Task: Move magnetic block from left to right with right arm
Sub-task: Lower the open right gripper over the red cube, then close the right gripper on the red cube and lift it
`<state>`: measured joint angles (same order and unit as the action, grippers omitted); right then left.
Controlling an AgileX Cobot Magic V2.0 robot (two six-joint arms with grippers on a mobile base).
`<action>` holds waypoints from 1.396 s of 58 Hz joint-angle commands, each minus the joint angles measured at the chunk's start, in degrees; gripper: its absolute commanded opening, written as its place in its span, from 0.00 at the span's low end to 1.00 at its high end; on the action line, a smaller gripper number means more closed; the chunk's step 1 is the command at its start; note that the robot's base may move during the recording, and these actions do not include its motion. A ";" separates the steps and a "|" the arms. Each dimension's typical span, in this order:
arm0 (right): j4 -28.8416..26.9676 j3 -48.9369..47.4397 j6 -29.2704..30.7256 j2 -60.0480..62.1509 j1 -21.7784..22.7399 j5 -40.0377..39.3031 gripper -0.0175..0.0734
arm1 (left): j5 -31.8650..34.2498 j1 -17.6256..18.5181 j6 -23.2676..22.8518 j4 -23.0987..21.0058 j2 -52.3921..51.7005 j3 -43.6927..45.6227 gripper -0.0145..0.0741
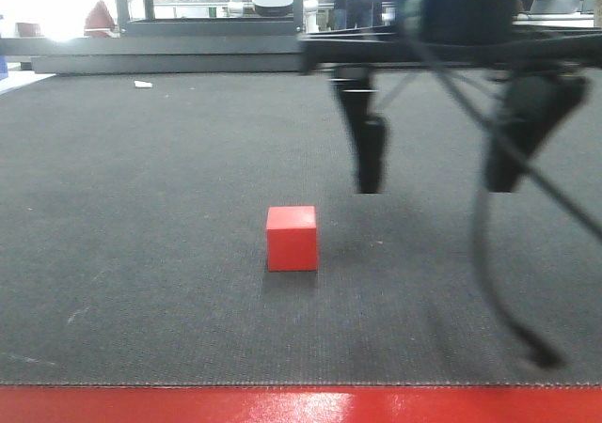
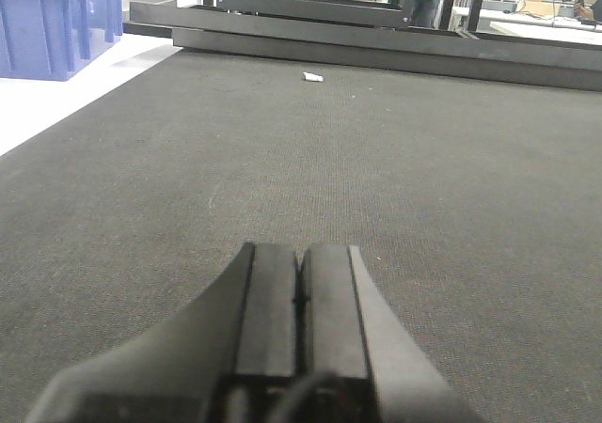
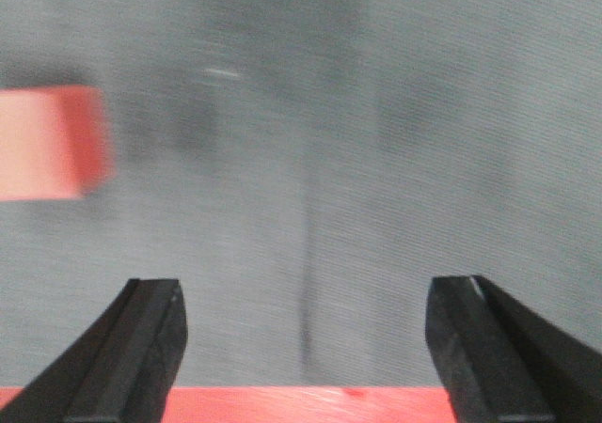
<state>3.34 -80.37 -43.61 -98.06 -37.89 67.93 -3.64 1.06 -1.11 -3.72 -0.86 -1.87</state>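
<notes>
The magnetic block (image 1: 292, 238), a small bright-red cube, rests on the dark mat near the middle of the front view. In the right wrist view the magnetic block (image 3: 52, 143) is a blurred red shape at the left edge. My right gripper (image 1: 437, 183) hangs open above the mat, to the right of the block and apart from it. Its two black fingers (image 3: 141, 343) stand wide apart with nothing between them; the right gripper (image 3: 306, 296) looks down on bare mat. My left gripper (image 2: 301, 254) is shut, pads together, holding nothing.
A red strip (image 1: 301, 404) borders the mat's front edge. Black cables (image 1: 499, 273) trail from the right arm down to the mat. A blue crate (image 2: 56, 19) stands at the far left. A small white scrap (image 1: 143, 85) lies at the back, before a black frame (image 1: 216, 42).
</notes>
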 commanded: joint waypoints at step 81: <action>-4.88 -18.27 3.60 -16.78 -3.52 3.39 0.88 | 4.84 0.21 -0.10 -0.29 -0.62 -0.48 0.03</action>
<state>-1.86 -97.42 -39.91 -117.99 -41.42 70.05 -3.64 1.06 -1.11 -3.72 -0.86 -1.87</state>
